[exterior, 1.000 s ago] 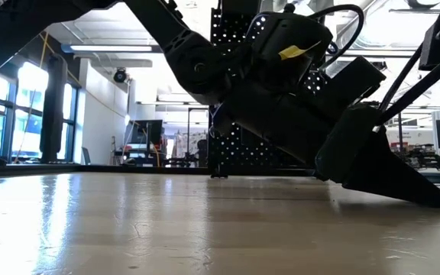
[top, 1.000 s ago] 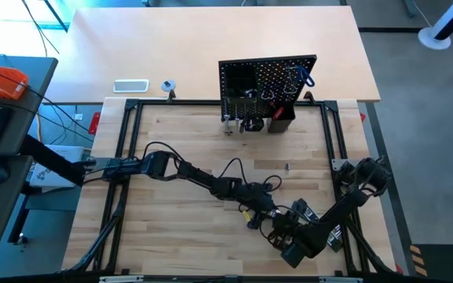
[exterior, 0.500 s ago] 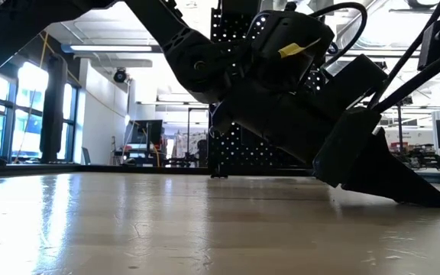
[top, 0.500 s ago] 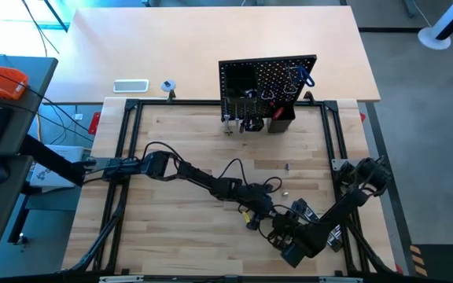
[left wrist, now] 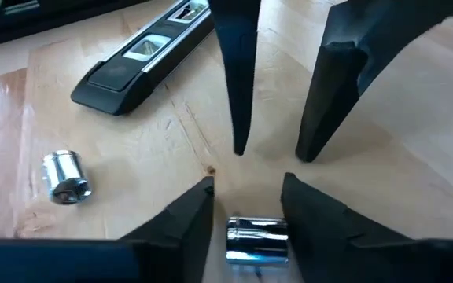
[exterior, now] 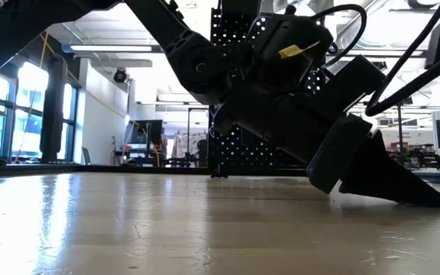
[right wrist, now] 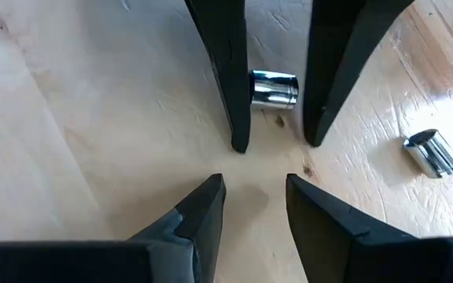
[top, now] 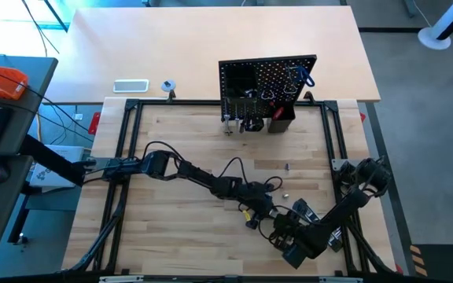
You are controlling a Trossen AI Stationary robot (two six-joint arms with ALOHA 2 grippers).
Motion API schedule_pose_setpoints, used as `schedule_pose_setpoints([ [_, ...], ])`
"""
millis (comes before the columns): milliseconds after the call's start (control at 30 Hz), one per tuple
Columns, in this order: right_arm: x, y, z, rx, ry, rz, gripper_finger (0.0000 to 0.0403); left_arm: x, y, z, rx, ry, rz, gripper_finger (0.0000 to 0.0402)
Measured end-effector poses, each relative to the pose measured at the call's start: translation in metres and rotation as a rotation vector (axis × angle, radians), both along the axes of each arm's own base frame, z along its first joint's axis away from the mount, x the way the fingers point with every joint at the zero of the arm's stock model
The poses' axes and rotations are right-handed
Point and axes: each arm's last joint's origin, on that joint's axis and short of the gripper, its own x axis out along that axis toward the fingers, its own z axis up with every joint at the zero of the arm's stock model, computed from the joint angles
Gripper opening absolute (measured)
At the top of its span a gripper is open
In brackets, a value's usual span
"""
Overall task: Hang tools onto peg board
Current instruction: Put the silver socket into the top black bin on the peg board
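A loose socket [left wrist: 65, 177] now lies beside my released left hand [left wrist: 248, 182], which straddles another socket [left wrist: 256, 240]. The right hand [right wrist: 254, 182] is released too, so nothing's ready for the peg board [top: 267, 82].

High camera looks straight down on the whole table [top: 187, 137], low camera sits at table height facing the peg board [exterior: 231, 30] at twelve o'clock, both wrist cameras close above one shiny socket [left wrist: 256, 240].

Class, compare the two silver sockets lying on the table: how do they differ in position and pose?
The first socket lies between the left hand's open fingers; the second socket lies apart, clear of it. In the left wrist view the first socket shows its side, the second socket its open end. Both are short shiny cylinders on the table.
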Motion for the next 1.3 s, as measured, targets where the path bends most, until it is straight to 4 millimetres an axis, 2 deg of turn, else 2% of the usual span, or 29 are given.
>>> schedule_pose_setpoints([
  [267,-0.008,0.007,0.0,0.008,-0.015,-0.001,0.0137,-0.001,0.002,-0.001,0.006,0.017,-0.001,0.0232],
  [467,-0.009,0.007,0.0,0.007,-0.016,0.004,0.0138,-0.002,0.009,0.001,-0.002,0.069,0.005,0.0242],
  [767,-0.009,0.007,0.0,0.009,-0.02,-0.004,0.0138,-0.004,0.017,0.002,-0.035,0.12,-0.019,0.0208],
  [1200,-0.013,0.008,0.0,0.018,-0.005,-0.049,0.0138,-0.004,0.012,0.003,-0.032,0.095,-0.048,0.0086],
  [1300,-0.019,0.01,0.0,0.019,-0.002,-0.054,0.0138,-0.004,0.013,0.003,-0.04,0.1,-0.041,0.0074],
])
